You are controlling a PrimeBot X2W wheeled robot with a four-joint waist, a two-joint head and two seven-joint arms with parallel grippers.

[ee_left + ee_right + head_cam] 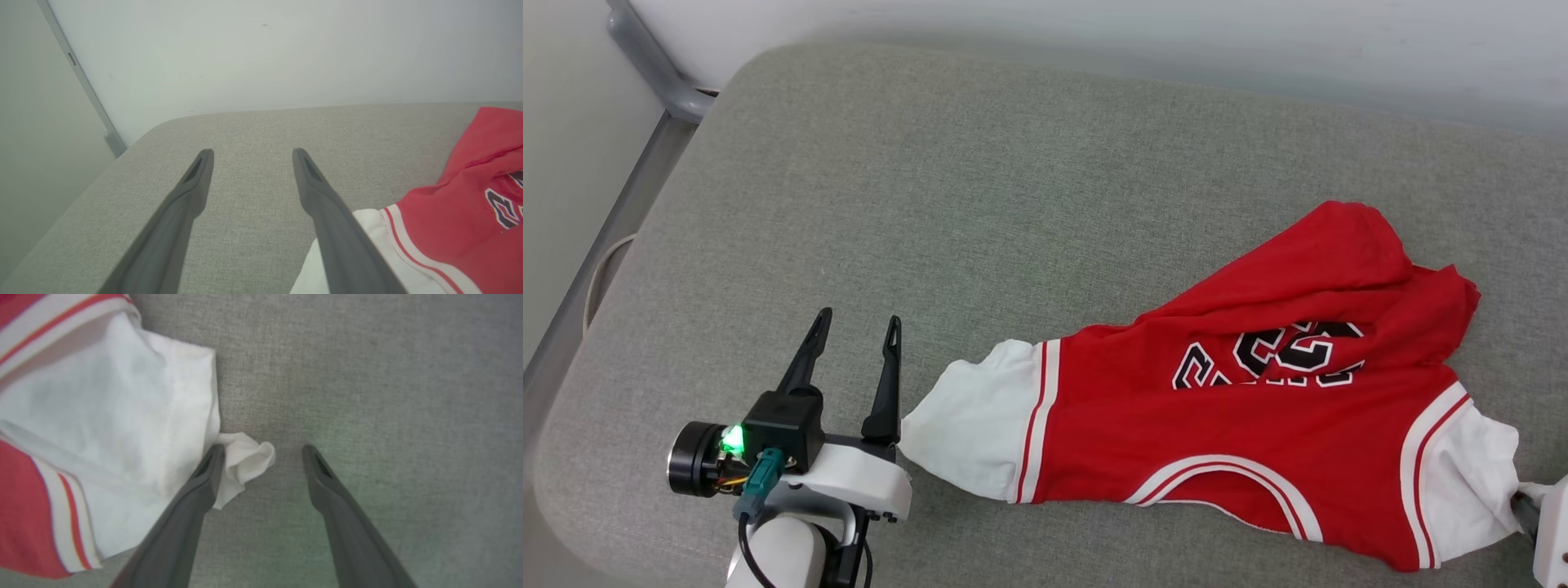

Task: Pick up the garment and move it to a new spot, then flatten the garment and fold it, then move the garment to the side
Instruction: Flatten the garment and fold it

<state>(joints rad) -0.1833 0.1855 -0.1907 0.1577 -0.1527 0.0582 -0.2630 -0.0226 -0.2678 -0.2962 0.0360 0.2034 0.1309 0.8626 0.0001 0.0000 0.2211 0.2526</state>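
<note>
Red cloth: the red short-sleeved jersey T-shirt [1241,425], white sleeves with red-and-white striped trim, lay crumpled on the right half of the grey woven cushion [931,204] in the head view.
Lie of shirt: collar edge was nearest the robot, with one sleeve out to each side. The far body was bunched into folds, and the black-and-white chest lettering was partly creased under.
Left side: the left gripper [860,317] had its two long dark fingers spread wide, with nothing between them. It stood over bare cushion just beside the end of the shirt's left sleeve. Could not tell whether it touched the sleeve.
Right side: the right gripper [263,448] had its fingers spread too and pinched nothing. A small white fold of the right sleeve's edge lay between them, against the finger on that view's left.
Surroundings: pale wall [265,53] stood behind the cushion, with a grey metal rail [654,65] at the far left corner.
</note>
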